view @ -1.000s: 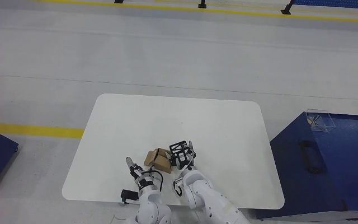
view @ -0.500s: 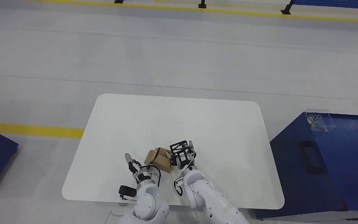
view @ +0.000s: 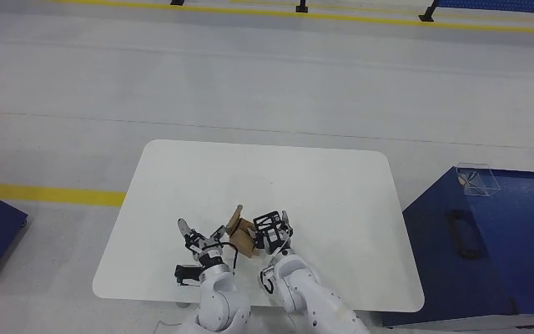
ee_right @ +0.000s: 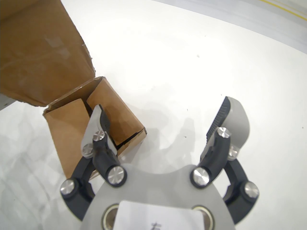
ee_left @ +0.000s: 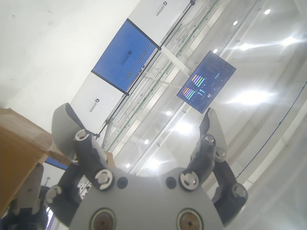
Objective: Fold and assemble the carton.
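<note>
Currently the carton point(view: 242, 238) is lying on the table point(view: 334, 192), one flap standing up; left gripper point(ee_left: 139, 114) and right gripper point(ee_right: 164, 108) are flanking it, both released.

The left gripper point(view: 197, 237) is edging forward across the table point(view: 334, 179), away from the robot and a little toward its own left, and is turning as it goes. Beside it, the carton point(view: 243, 240) is opening up. Its flap point(view: 235, 215), which lay low over the box a second ago, is now lifting and standing nearly upright above the carton's far left edge.
</note>
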{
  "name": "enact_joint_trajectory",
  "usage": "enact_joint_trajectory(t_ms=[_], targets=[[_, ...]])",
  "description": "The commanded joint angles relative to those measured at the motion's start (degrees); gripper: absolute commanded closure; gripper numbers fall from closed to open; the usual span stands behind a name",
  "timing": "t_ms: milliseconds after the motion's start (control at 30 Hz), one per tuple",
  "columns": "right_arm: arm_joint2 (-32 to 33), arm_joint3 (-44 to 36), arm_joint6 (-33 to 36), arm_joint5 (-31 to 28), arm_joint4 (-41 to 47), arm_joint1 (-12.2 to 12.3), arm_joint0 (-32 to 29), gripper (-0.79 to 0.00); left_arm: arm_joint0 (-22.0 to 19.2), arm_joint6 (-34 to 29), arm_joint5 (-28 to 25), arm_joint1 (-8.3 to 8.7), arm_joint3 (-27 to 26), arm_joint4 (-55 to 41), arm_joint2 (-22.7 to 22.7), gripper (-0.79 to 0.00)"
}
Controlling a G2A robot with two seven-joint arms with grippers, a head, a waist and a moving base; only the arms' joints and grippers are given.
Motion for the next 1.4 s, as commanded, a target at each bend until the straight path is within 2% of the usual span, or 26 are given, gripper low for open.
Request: enact_joint_trajectory(t_ms=[0, 167, 367, 500, 700, 867, 1033, 1267, 1367], targets=[[0.33, -0.15, 0.11, -0.24, -0.24, -0.03, -0.14, -0.785, 0.54, -2.52, 0.98, -0.14, -0.22, 0.41, -0.04, -0.785], [2.18, -1.06, 0.09, 0.4, -0.69, 0.07, -0.59, -0.785, 2.33, -5.96, 2.72, -0.39, -0.42, 3.18, -0.38, -0.785], [7.67, -5.1, 0.57, 0.52, -0.92, 1.16, -3.06, -0.785, 3.07, -4.55, 3.64, -1.05, -0.54, 4.79, -1.92, -0.785], [11.09, -7.74, 2.72, -2.64, 0.28, 1.98, -5.54, -0.785, 2.61, -4.17, 3.61, -1.49, -1.01, 4.11, -3.72, -0.785], [13.46, -7.17, 6.28, -6.55, 1.51, 2.49, -6.34, -0.785, -1.12, -0.85, 12.76, -2.38, 3.05, 8.96, -4.04, -0.785], [13.84, -7.3, 5.85, -6.29, 1.89, 2.42, -6.61, -0.785, -1.17, -4.42, 16.69, -2.86, 4.38, 11.06, -3.03, -0.785], [13.84, -7.3, 5.85, -6.29, 1.89, 2.42, -6.61, -0.785, 2.8, -8.98, 20.69, -2.45, 1.07, 12.28, -4.0, -0.785], [13.84, -7.3, 5.85, -6.29, 1.89, 2.42, -6.61, -0.785, 13.77, -17.38, 29.39, -1.13, -10.73, 14.8, -4.06, -0.785], [13.84, -7.3, 5.85, -6.29, 1.89, 2.42, -6.61, -0.785, 15.75, -15.91, 28.36, -0.9, -14.63, 14.26, -6.69, -0.785]])
